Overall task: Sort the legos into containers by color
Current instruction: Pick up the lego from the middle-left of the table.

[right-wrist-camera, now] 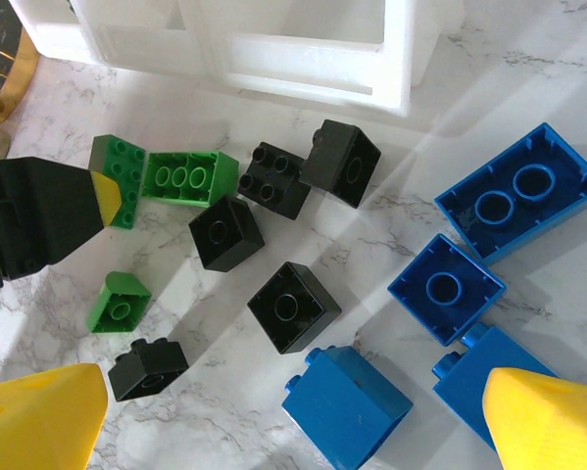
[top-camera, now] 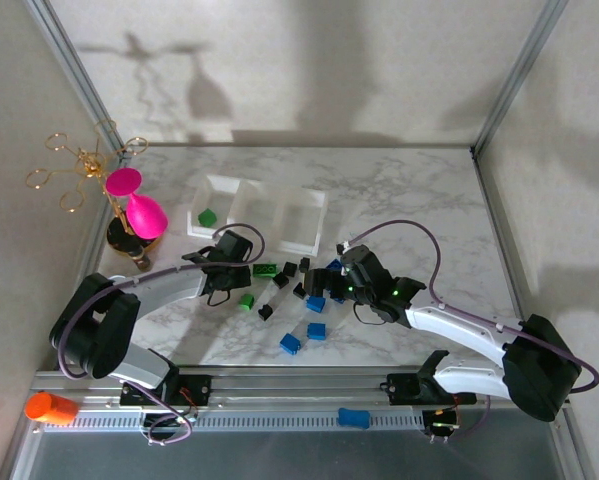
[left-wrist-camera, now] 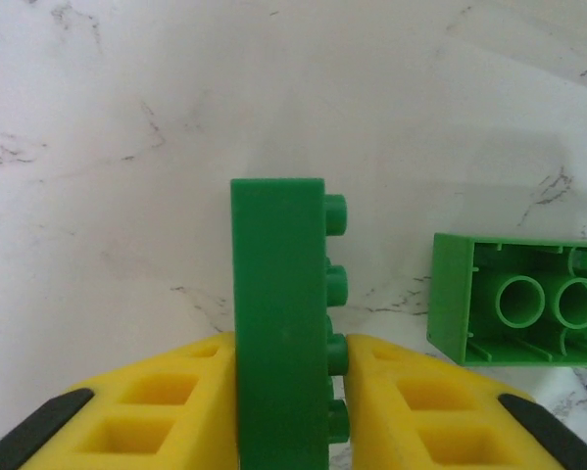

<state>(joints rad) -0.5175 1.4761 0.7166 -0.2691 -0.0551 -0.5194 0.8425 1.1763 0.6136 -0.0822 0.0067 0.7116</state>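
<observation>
1. The pick of a green piece is in hand. The left gripper (left-wrist-camera: 285, 357) grips an oblong green lego (left-wrist-camera: 278, 294) standing on edge, just in front of the tray (top-camera: 317, 225).
2. The next move is probably a release of the piece about where it is now; one green brick lies in the tray's left compartment.
3. The right gripper (right-wrist-camera: 293, 397) is spread wide above blue legos (right-wrist-camera: 445, 289) near the tray's right end.

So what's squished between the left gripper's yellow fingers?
A green lego on edge, studs facing right, pinched by the left gripper, seen in the left wrist view.
</observation>
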